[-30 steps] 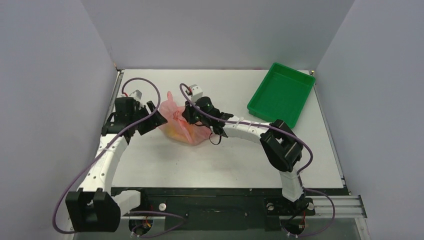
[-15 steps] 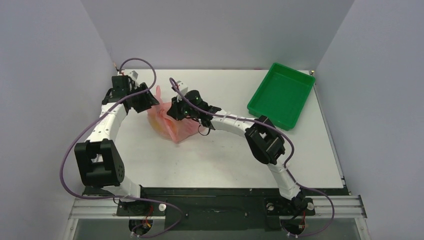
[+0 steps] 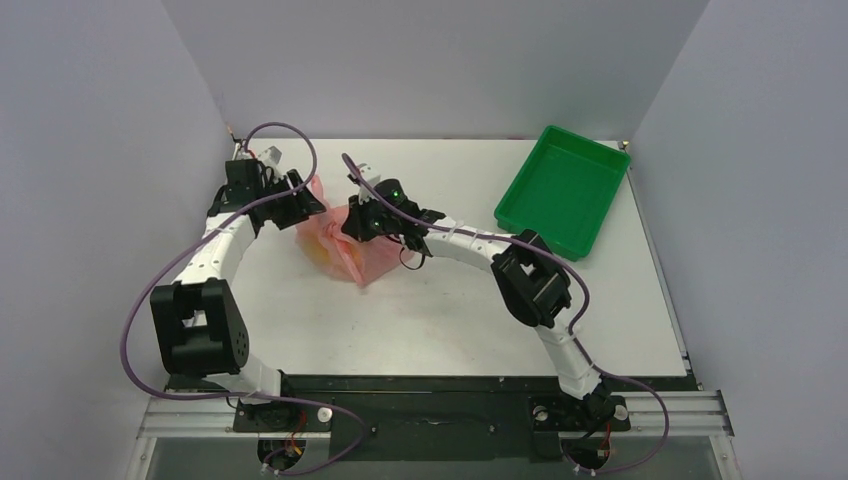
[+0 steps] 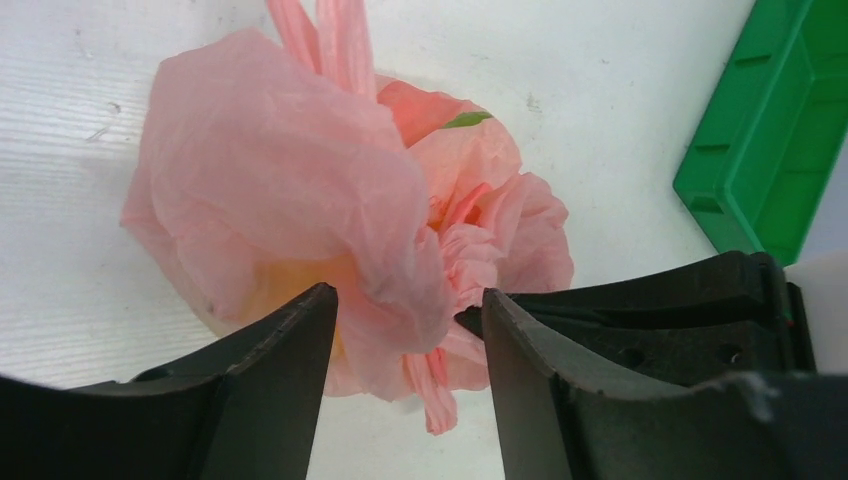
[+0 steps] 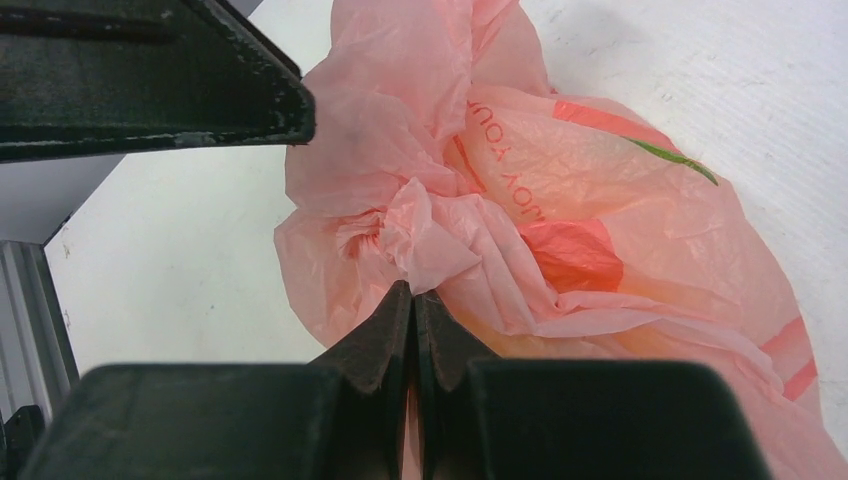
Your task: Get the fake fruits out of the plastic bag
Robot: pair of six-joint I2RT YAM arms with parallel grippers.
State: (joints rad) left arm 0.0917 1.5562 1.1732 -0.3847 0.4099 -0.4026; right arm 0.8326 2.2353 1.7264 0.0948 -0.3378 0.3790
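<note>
Left tool (image 4: 407, 300) edged closer; plastic bag (image 4: 270, 170) bulges between its parted jaws.

The left gripper (image 3: 303, 205) now sits farther back on the table than a second ago, and its arm's elbow is lifted up off the near edge; the right gripper (image 3: 357, 222) has slid leftward toward it, so the gap between the two is narrower; the plastic bag (image 3: 335, 250) has been dragged left along with the right gripper, closer under the left gripper's fingers.
</note>
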